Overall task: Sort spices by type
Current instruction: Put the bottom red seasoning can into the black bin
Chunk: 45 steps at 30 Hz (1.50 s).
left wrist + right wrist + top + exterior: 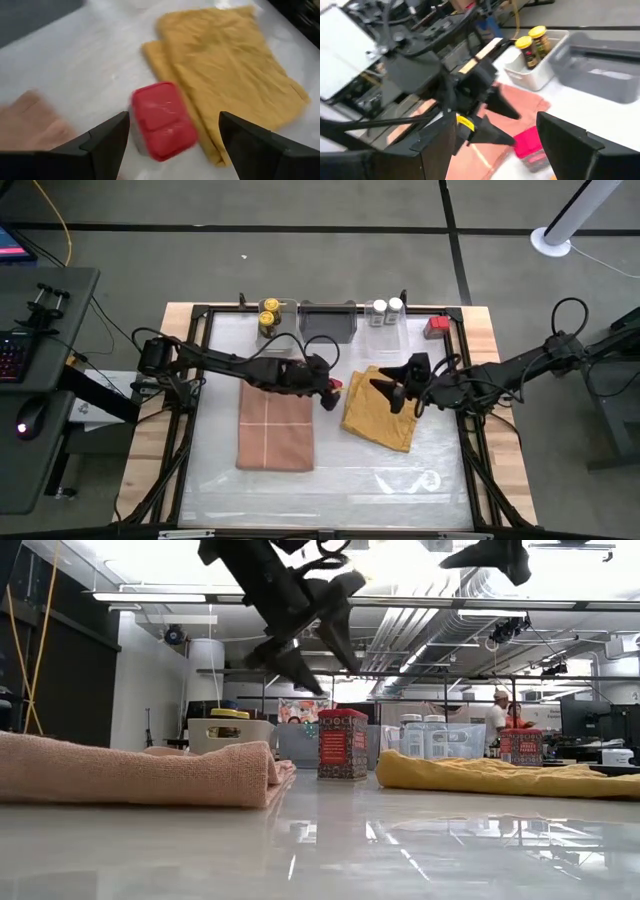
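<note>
One red boxy tin (342, 743) stands upright on the table between the pink cloth (275, 430) and the mustard cloth (385, 415); its red lid (162, 120) shows in the left wrist view. My left gripper (330, 675) hangs open above this tin, a finger on either side, clear of it. My right gripper (398, 388) is open above the mustard cloth and touches nothing. At the far edge, two yellow-lidded jars (269, 313) stand in a white bin. Two white-topped shakers (387, 309) stand in a clear bin, and the second red tin (436, 327) stands on the table.
A grey bin (328, 321) sits at the far edge between the jars' white bin (540, 75) and the shakers. Both folded cloths lie flat mid-table, and the two grippers are close together above them. The nearest quarter of the table (330, 490) is bare. A person stands in the room beyond.
</note>
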Available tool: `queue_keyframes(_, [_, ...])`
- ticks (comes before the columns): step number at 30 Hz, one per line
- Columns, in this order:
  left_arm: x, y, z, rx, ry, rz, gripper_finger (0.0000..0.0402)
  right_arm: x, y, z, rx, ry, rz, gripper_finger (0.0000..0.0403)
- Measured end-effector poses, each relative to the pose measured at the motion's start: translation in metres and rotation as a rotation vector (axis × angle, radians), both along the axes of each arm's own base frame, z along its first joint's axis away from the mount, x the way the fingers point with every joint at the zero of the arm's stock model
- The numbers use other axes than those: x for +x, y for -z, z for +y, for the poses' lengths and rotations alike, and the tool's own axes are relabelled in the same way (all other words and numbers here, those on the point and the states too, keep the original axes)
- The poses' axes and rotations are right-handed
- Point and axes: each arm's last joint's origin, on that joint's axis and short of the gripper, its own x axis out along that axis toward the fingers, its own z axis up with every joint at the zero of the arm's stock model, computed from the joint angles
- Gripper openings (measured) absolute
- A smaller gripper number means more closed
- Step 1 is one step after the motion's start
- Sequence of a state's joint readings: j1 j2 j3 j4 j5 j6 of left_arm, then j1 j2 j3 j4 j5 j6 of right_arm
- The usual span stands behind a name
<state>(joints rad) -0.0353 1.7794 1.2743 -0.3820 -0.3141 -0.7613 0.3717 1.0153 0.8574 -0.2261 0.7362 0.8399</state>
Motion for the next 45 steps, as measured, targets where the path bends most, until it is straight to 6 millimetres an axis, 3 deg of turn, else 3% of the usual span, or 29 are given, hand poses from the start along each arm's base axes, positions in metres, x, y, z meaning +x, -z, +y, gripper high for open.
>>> queue_keyframes(6, [-0.001,0.002,0.017,-0.2,-0.115,-0.027,0.0294,-0.001,0.002,-0.001,-0.011,0.043,0.014,0.027])
queue_keyframes(14, [0.011,-0.009,0.031,-0.161,-0.069,0.034,0.0294,-0.001,0.002,-0.002,-0.001,0.054,0.009,0.027])
queue_keyframes(19, [0.024,-0.008,0.023,-0.079,-0.006,0.162,0.0294,-0.002,0.003,-0.002,0.003,0.061,0.013,0.027])
queue_keyframes(24, [0.034,-0.01,0.011,-0.022,-0.018,0.184,0.0294,-0.002,0.003,-0.002,0.002,0.062,0.014,0.027])
queue_keyframes(35, [0.046,0.019,0.005,-0.019,-0.082,0.237,0.0294,-0.002,0.003,-0.002,0.004,0.074,0.015,0.027])
queue_keyframes(45, [0.048,0.032,0.005,-0.025,-0.098,0.268,0.0294,-0.002,0.004,-0.002,-0.001,0.073,0.023,0.027])
